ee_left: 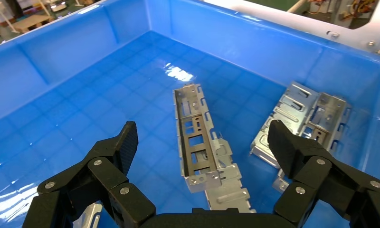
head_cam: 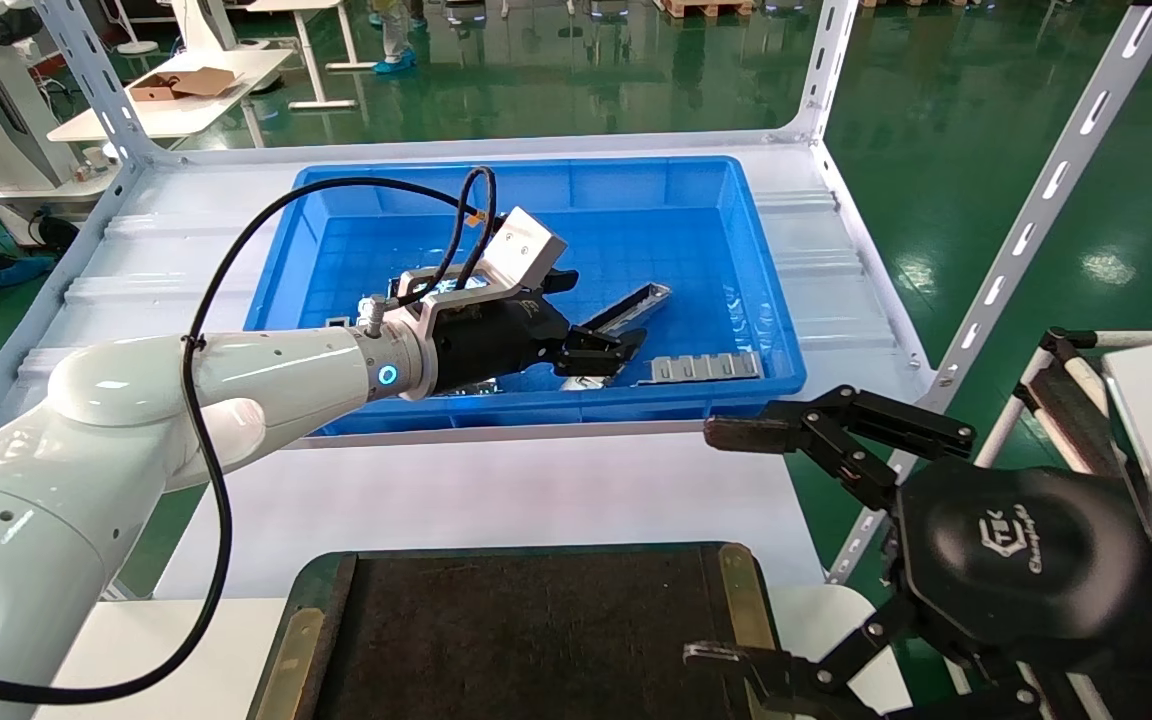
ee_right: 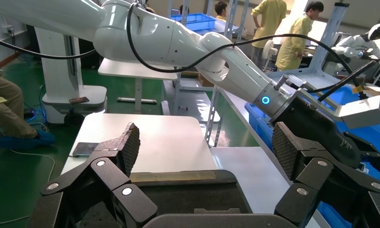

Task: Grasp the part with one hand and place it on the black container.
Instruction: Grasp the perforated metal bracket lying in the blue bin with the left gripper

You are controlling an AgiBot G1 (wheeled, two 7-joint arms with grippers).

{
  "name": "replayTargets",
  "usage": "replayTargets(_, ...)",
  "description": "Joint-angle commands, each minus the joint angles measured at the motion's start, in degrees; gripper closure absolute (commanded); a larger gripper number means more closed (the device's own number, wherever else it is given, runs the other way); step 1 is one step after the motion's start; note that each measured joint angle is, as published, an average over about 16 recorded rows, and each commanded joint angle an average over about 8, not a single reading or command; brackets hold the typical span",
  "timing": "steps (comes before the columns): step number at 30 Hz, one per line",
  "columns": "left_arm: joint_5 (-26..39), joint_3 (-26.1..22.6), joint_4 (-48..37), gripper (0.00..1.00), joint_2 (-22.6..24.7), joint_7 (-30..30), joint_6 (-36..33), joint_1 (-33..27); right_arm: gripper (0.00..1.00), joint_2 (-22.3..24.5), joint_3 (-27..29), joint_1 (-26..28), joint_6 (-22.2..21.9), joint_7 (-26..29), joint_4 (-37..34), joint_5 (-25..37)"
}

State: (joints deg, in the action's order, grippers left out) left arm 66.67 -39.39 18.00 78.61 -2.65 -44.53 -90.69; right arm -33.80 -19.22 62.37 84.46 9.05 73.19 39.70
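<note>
Left gripper [ee_left: 202,142] spread wide inside the blue bin [head_cam: 636,190], poised above the part [ee_left: 194,135], fingers clear of it on either side. Part flat on the ribbed blue floor, touching a flat slotted strip [ee_left: 226,194]; a boxier bracket [ee_left: 304,118] nearby against the bin wall. Bin on a white shelf [head_cam: 496,490] framed by perforated white posts. Black container [head_cam: 526,640] at the near edge, bare. Right gripper [head_cam: 726,540] wide open beside the container's brass-edged side, holding nothing. Beyond: glossy green floor [head_cam: 976,120], white tables, workers in yellow coats [ee_right: 297,33].
</note>
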Motion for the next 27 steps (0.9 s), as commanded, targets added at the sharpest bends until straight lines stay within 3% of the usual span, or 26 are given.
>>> replayTargets(1,-0.7,-1.5,0.7,0.32,0.0,1.1,1.2,0.3,0.36,0.0,0.0,0.0,0.0,0.0,0.0,0.0)
replayTargets(5,-2.6,-4.4,2.2,0.82,0.0,3.1,3.3,0.8,0.86,0.0,0.0,0.0,0.0,0.0,0.0,0.0)
replayTargets(6,-3.1,-5.2,2.5,0.94,0.0,3.6,3.8,0.9,0.97,0.0,0.0,0.0,0.0,0.0,0.0,0.0)
replayTargets(7,-3.6,-5.9,2.9,1.0,0.0,4.0,4.2,1.0,1.0,0.0,0.0,0.0,0.0,0.0,0.0,0.0)
replayTargets(27,-12.7,-17.0,5.5,1.0,-0.3,7.6,10.5,1.2,1.0,0.0,0.0,0.0,0.0,0.0,0.0,0.0)
